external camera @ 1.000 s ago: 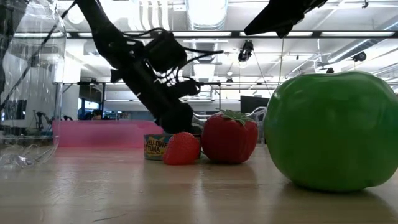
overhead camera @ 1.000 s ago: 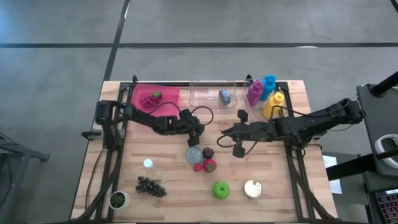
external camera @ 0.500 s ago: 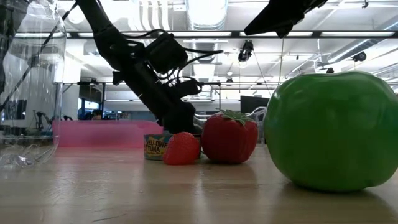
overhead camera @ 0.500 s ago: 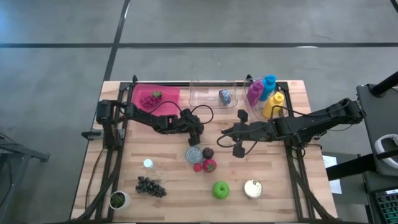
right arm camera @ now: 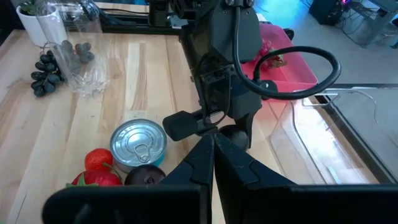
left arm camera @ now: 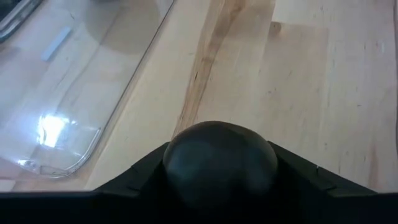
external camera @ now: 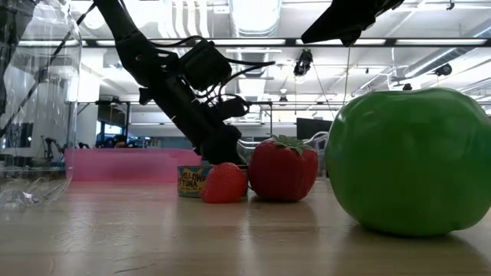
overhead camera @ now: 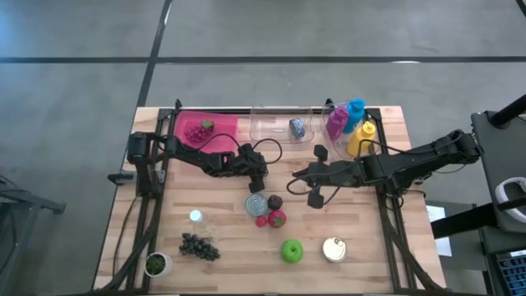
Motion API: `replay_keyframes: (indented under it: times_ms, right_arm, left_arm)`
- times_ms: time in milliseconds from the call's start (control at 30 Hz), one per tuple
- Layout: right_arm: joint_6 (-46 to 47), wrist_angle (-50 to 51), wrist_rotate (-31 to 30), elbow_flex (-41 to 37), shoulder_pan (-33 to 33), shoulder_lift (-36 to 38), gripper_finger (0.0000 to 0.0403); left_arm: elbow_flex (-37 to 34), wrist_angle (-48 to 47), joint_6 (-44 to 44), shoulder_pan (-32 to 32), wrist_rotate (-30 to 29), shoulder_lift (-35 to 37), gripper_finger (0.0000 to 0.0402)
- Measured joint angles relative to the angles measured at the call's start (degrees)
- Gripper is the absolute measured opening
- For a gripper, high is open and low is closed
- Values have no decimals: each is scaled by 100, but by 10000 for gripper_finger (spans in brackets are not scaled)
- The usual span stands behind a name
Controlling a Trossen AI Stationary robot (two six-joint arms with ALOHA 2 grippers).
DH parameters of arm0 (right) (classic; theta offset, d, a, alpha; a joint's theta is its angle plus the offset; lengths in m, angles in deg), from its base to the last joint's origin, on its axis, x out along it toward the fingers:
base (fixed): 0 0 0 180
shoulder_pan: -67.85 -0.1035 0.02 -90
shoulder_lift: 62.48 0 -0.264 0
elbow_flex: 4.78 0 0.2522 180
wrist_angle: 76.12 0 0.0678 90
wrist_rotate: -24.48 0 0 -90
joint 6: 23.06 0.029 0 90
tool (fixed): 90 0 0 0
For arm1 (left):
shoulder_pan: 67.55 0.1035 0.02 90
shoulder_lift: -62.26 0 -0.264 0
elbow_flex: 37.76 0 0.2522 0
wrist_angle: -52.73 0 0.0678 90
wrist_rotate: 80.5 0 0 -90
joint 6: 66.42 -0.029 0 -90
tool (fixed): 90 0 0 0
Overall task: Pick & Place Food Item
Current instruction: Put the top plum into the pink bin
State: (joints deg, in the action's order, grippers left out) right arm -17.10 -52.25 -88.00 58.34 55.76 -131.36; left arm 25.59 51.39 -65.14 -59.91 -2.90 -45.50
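Note:
A dark round fruit (left arm camera: 219, 155) fills the space between my left gripper's fingers in the left wrist view. In the right wrist view it shows as a dark ball (right arm camera: 235, 132) under that gripper, on the wood beside a clear tray (left arm camera: 74, 93). My left gripper (overhead camera: 261, 182) reaches from the table's left to just beyond the tuna can (overhead camera: 256, 204). My right gripper (overhead camera: 297, 173) hangs shut and empty above the table's middle, pointing at the left one. My left gripper pinches the dark fruit between its two fingers, one on each side (left arm camera: 168, 155) of its round body. The fingers slant down from the table's left. The fruit's underside is hidden, so I cannot tell whether it rests on the wood.
Near the can lie a second dark fruit (overhead camera: 275, 201) and a strawberry and a larger round red fruit. A green apple (overhead camera: 292, 251), a tin (overhead camera: 334, 249) and dark grapes (overhead camera: 200, 246) lie nearer the front. A pink tray (overhead camera: 218, 125) and coloured bottles (overhead camera: 352, 127) stand at the far edge.
My left gripper's fingers have drawn in around the dark fruit while the hand stayed where it was.

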Motion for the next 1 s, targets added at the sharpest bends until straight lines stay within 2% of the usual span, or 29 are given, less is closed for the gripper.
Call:
replay_keyframes:
  times_ms: [233,400,667,800,1000]
  right_arm:
    - [-1,0,0,0,-1,0,8]
    - [-1,0,0,0,-1,0,8]
    - [0,0,0,-2,-1,0,8]
    - [0,-2,0,-2,1,0,8]
    - [-1,-2,0,-2,0,0,8]
  left_arm:
    - [76,-16,2,0,-89,1,215]
    - [254,-385,3,0,-116,57,215]
    - [372,-1110,221,-17,-622,881,217]
    - [374,-1691,543,-51,-1042,1467,215]
    - [369,-2943,1447,-50,-2150,2247,217]
